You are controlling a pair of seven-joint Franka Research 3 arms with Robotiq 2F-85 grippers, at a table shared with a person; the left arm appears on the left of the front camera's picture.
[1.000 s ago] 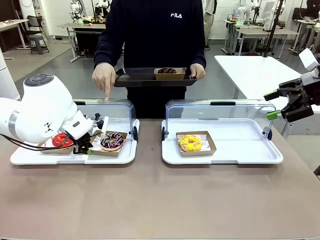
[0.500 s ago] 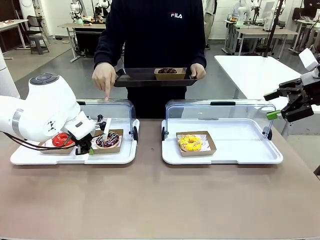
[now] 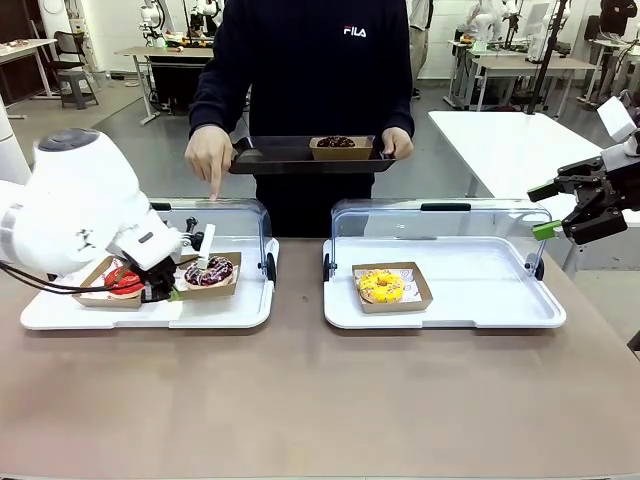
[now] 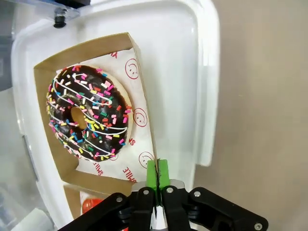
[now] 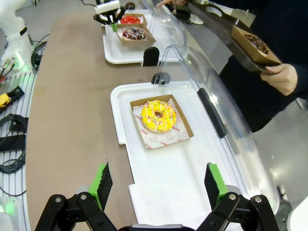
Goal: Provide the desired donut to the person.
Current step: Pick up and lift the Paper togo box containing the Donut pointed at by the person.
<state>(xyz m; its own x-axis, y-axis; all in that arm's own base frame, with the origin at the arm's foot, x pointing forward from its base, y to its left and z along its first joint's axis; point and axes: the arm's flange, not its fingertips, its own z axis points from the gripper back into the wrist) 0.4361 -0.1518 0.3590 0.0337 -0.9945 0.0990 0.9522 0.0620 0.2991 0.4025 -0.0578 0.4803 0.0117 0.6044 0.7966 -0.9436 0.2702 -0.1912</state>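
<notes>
A chocolate donut with coloured sprinkles (image 3: 210,270) (image 4: 89,113) lies in a brown card box (image 4: 140,91) in the left white display tray (image 3: 230,312). My left gripper (image 3: 166,291) (image 4: 157,168) is shut on the near edge of that box, green pads pinched together on the card. The box looks tilted, raised a little at the gripped side. Across the table the person (image 3: 310,70) points a finger (image 3: 213,190) down at the left case and holds a black tray (image 3: 290,157) with a chocolate donut (image 3: 335,142). My right gripper (image 3: 545,209) (image 5: 157,185) is open, off to the right.
A red donut (image 3: 124,280) sits in its own box just left of the gripped one. A yellow donut (image 3: 381,286) (image 5: 158,115) lies in the right display tray (image 3: 480,300). Both clear lids (image 3: 440,225) stand raised at the back. Bare brown table (image 3: 320,400) lies in front.
My left gripper closed on the box edge, then drew the box with the sprinkled donut leftward and slightly up. The right arm and the person held still.
</notes>
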